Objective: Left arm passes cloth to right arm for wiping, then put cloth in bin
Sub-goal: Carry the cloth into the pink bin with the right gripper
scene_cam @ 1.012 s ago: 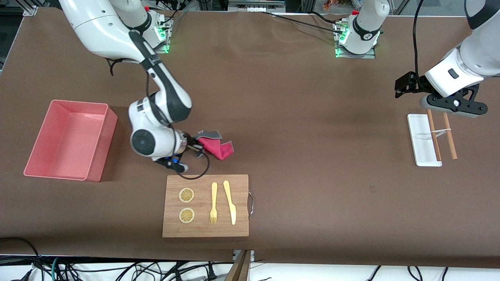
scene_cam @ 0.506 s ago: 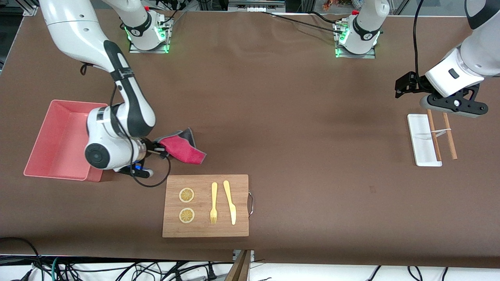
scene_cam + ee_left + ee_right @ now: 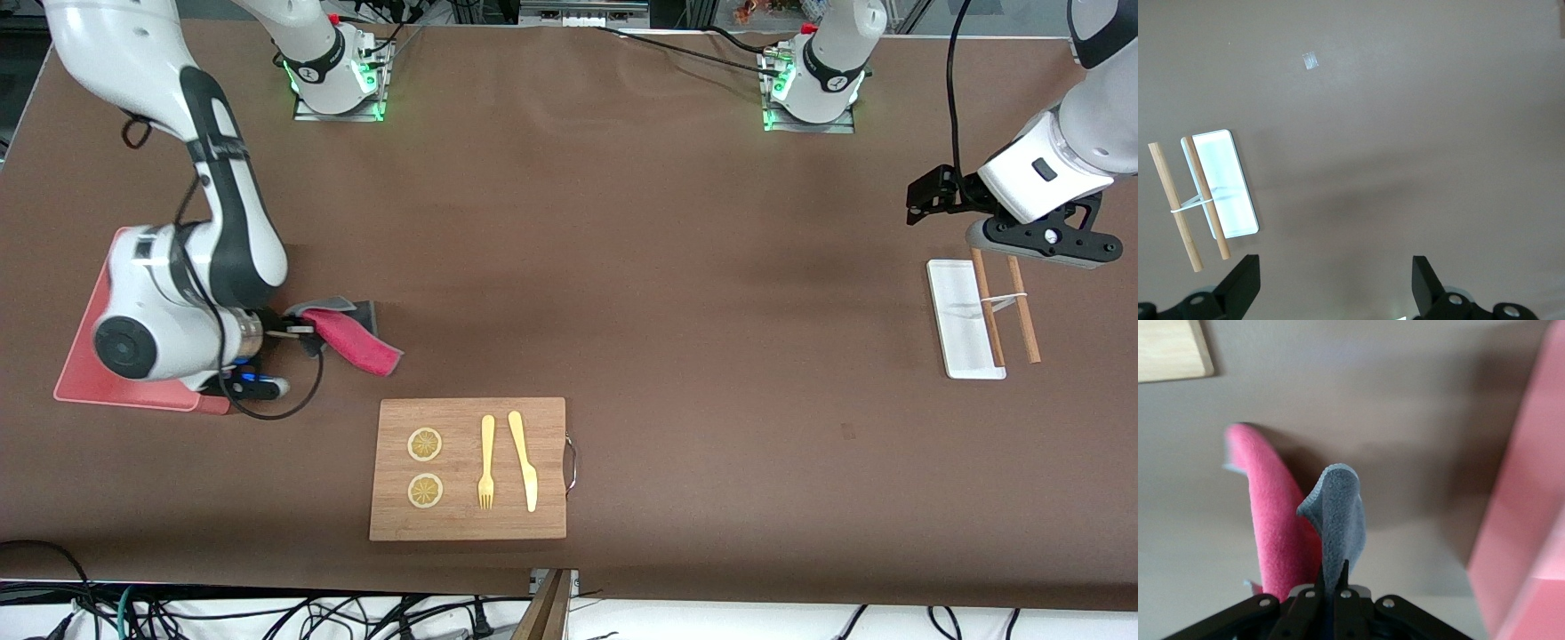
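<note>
Since 1 s earlier, right pincer (image 3: 298, 331), clenched on cloth (image 3: 351, 342), neared bin (image 3: 76, 373); trailing cloth might snag its wall. Left pincer (image 3: 1331, 283) waited, released.

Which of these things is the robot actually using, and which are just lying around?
In use: the cloth, pinched in the right gripper; the pink bin beside it.

Lying about: cutting board with fork, knife, lemon slices; white tray and wooden sticks under the open, waiting left gripper.

right gripper (image 3: 283, 331) jaws clamped, left gripper (image 3: 1335, 283) jaws spread, hovering
</note>
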{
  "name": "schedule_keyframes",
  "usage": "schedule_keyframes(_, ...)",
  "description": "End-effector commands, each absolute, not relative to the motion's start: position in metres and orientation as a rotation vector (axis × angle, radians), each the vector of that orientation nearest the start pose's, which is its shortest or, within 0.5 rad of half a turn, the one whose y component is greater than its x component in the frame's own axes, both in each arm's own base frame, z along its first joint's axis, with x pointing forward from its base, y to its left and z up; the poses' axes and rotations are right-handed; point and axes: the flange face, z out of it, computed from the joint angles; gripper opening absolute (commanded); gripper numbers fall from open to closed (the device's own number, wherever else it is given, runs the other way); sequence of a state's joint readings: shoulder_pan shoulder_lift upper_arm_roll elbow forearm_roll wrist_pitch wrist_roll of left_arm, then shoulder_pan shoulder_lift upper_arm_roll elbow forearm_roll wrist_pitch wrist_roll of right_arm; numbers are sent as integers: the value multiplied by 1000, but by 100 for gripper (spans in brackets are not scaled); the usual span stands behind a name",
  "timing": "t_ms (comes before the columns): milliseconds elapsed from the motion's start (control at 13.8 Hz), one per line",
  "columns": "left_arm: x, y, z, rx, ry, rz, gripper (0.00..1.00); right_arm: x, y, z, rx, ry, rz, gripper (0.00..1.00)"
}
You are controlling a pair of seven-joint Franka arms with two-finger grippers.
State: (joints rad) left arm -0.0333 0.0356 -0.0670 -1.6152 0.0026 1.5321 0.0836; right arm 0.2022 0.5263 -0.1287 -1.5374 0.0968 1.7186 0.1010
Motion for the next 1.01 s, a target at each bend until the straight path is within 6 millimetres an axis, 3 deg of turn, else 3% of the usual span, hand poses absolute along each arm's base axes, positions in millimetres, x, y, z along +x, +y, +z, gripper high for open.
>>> schedule_keyframes(0,558,-57,586,-3097,294,176,100,634,38,403,-3126,38,475,0)
schedule_keyframes(217,558,-58,586,-3097,296,176,100,618,-18,451,-3158,-67,465,0)
schedule_keyframes(506,557,-60,587,-3096,303,176,100,596,-129,471,-3142,-190,492,0)
schedule_keyframes(723,557,-60,587,-3096,301,176,100,583,-184,454,-3176,-178,569,0)
schedule_keyframes(939,557,-60,587,-3096,303,176,100,580,-205,410,-3193,-166,600,0)
